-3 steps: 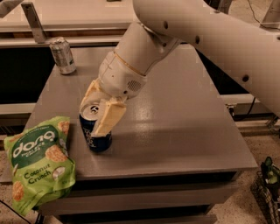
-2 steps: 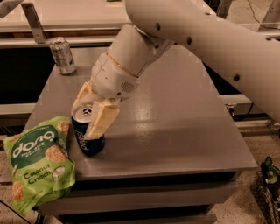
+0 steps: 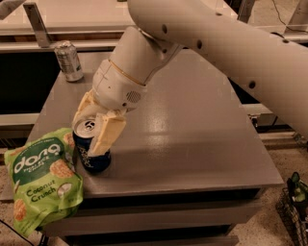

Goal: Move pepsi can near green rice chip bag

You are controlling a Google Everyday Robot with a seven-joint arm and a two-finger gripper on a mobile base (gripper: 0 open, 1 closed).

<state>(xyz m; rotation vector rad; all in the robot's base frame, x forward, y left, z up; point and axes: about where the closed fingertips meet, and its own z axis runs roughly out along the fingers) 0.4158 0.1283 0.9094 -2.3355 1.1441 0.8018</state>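
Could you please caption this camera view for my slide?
Gripper releases the upright pepsi can beside the green rice chip bag.

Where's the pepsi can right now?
The pepsi can is lower left in the camera view, being released by the gripper, beside the green rice chip bag.

Two cans: one pepsi can (image 3: 94,161), one silver can (image 3: 69,61). One green rice chip bag (image 3: 43,178). One pincer (image 3: 88,135) — releasing the pepsi can.

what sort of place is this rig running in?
Probably an office or lab test area: plain grey table, white counter behind it, speckled floor. The gripper, at the table's front left, is releasing the dark blue pepsi can beside the light green chip bag.
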